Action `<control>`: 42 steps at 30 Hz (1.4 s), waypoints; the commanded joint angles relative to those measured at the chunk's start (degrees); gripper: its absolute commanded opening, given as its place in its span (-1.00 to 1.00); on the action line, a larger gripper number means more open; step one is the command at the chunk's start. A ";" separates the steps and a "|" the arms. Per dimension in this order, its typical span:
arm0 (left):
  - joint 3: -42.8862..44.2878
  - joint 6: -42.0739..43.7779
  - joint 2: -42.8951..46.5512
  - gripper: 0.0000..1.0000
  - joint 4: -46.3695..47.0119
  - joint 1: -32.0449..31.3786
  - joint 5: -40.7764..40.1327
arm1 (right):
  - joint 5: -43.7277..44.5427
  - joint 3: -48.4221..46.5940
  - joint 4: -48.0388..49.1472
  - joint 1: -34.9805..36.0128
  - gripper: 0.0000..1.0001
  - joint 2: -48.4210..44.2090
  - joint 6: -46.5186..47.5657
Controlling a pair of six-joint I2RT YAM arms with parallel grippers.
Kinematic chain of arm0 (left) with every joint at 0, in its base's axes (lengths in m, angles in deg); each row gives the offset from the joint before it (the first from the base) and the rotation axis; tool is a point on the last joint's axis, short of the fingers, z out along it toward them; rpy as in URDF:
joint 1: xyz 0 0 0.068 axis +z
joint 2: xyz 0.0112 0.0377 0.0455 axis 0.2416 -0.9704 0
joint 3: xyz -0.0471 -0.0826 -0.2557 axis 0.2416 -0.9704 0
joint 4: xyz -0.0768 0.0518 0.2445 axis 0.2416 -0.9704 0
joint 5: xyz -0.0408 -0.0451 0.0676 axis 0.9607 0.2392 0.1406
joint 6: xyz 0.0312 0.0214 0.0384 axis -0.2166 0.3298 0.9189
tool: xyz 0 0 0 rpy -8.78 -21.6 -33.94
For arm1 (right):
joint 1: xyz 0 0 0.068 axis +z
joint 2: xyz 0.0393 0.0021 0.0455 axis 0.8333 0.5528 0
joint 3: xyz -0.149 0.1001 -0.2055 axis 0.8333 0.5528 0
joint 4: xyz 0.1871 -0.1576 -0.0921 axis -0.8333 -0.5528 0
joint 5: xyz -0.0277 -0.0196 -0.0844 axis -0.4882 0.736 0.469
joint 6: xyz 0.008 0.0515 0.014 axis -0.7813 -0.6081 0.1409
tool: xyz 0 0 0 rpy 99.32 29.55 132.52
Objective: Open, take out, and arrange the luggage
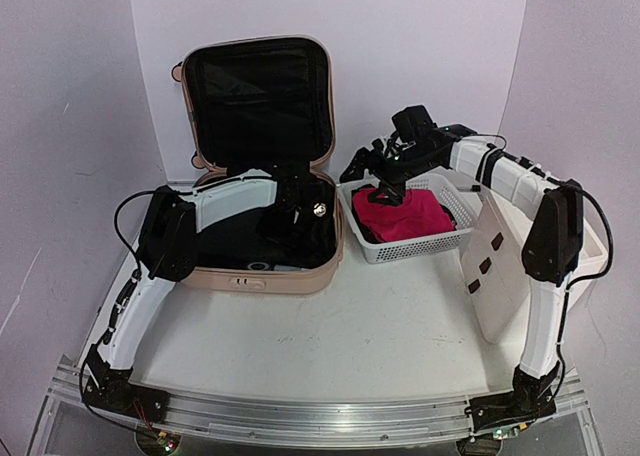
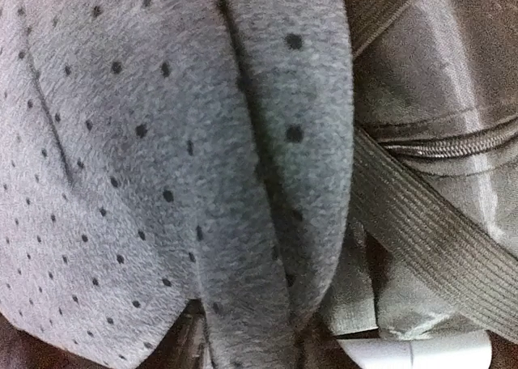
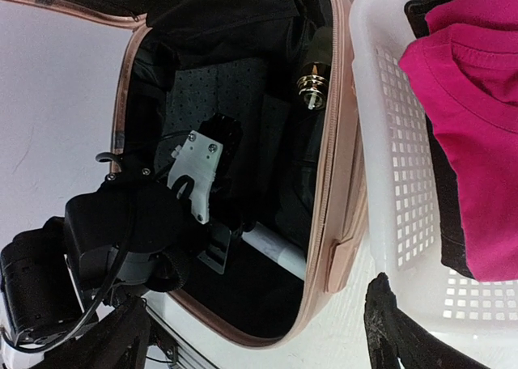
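The pale pink luggage lies open on the table, its black-lined lid standing upright at the back. My left gripper reaches down into the base. In the left wrist view it is closing on a raised fold of grey dotted cloth, and its fingers show only as dark shapes at the bottom edge. My right gripper hangs open over the gap between the luggage rim and the basket, with nothing between its fingers.
A white mesh basket holding a magenta garment stands right of the luggage. A white drawer cabinet is at the far right. Inside the luggage lie a small gold object, a white tube and black straps.
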 commanded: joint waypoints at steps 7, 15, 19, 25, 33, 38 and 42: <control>-3.47 -2.32 6.13 -0.75 3.61 4.85 13.09 | 1.63 -1.85 11.91 0.95 0.48 3.34 -17.01; -10.41 -2.05 13.69 -1.00 5.21 7.94 19.41 | 4.46 -11.92 16.10 5.51 0.36 14.10 -24.30; -14.25 -2.39 17.11 -1.00 6.13 9.61 22.15 | 5.63 -18.33 16.36 8.27 0.51 21.33 -26.37; -16.48 -2.73 20.08 -1.00 7.15 10.49 25.62 | 6.09 -27.28 16.92 10.15 0.74 30.51 -32.45; -15.43 -3.46 20.33 -1.00 7.58 10.49 28.26 | 6.57 -33.89 16.75 12.34 0.88 37.91 -37.95; -16.45 -2.93 21.23 -1.00 7.75 10.40 28.23 | 6.78 -37.50 16.56 13.43 0.80 41.82 -40.18; -16.90 -2.83 21.34 -1.00 7.93 10.19 29.31 | 7.56 -41.55 16.97 14.29 0.62 45.75 -41.93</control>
